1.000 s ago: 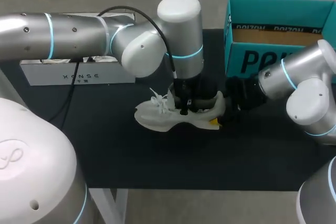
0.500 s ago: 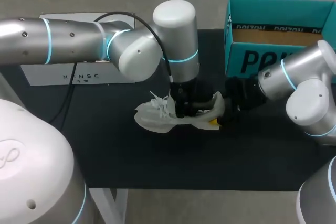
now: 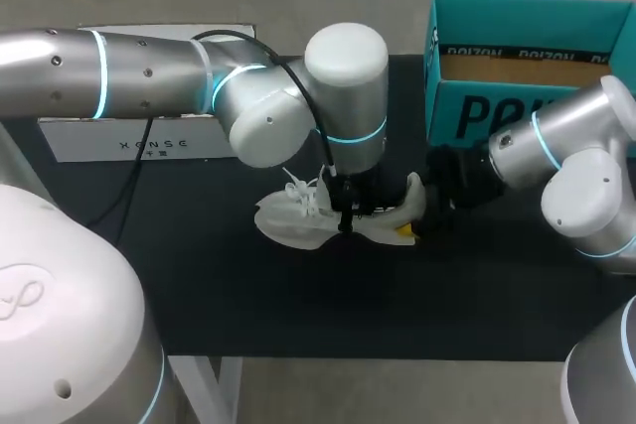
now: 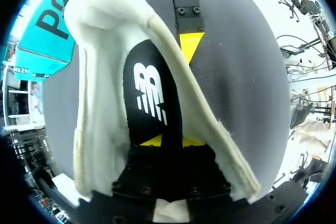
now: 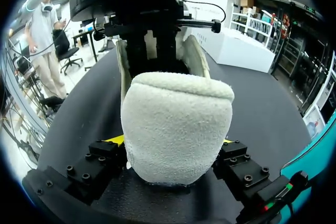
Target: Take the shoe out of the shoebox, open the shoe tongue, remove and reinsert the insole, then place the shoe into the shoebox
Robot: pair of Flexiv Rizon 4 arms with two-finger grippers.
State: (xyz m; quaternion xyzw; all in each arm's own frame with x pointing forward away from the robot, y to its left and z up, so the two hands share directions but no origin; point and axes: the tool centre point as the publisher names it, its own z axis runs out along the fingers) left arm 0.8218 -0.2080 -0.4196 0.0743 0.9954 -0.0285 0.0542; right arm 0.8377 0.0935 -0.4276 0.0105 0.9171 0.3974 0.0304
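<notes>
Bright overhead light — soft shadows

Saw a black table [image 3: 298, 295] spanning the scene from left to right, matte and dark on top. Noted a long white box [image 3: 139, 146] at the far left, lying flat on that top, its lettered long side facing near. Made out a white leg [image 3: 217, 384] under the near-left corner
</notes>
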